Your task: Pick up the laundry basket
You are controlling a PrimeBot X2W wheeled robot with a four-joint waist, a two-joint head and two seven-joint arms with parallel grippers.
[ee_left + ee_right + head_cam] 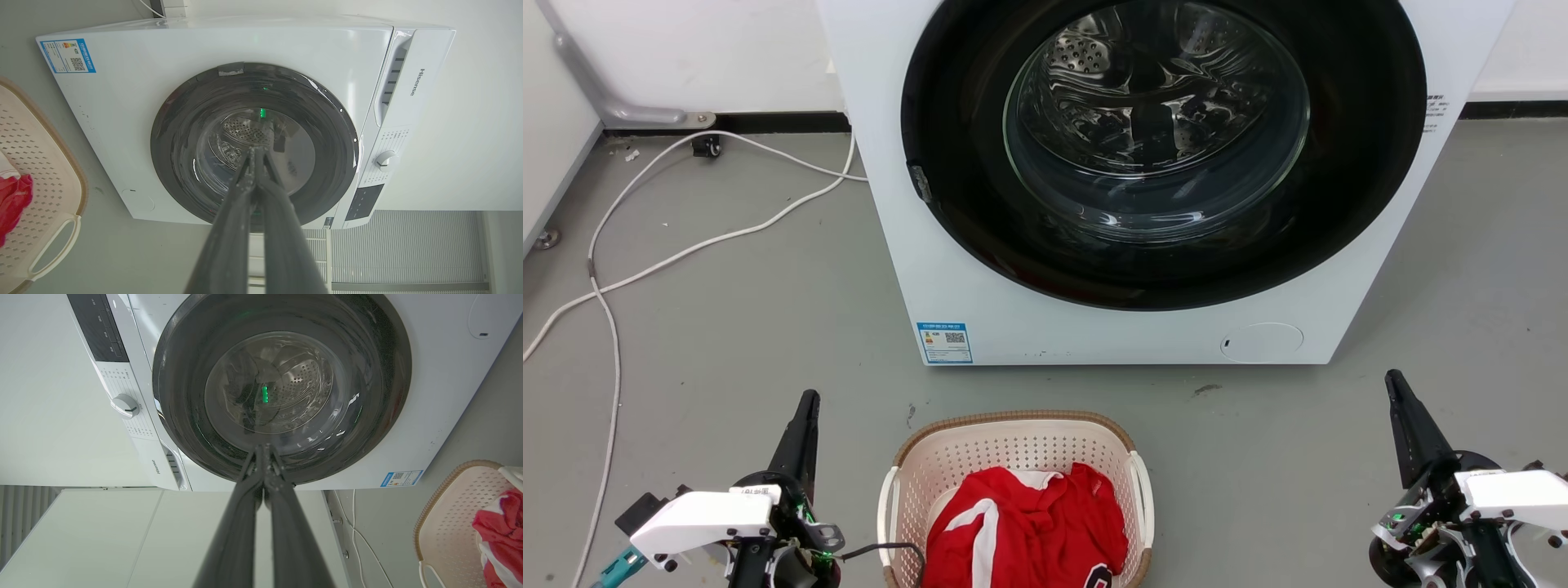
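The laundry basket is cream plastic with perforated walls, a brown rim and white side handles. It sits on the grey floor at the bottom centre of the head view, with a red and white garment inside. My left gripper stands to the basket's left, shut and holding nothing, well apart from it. Far off to the basket's right, my right gripper is shut and empty too. In the left wrist view the basket lies at the left edge, and my left gripper has its fingers pressed together. In the right wrist view the basket is at the lower right, and my right gripper is shut as well.
A white front-loading washing machine with a shut round glass door stands just behind the basket. White cables trail over the floor at the left. A white wall runs behind.
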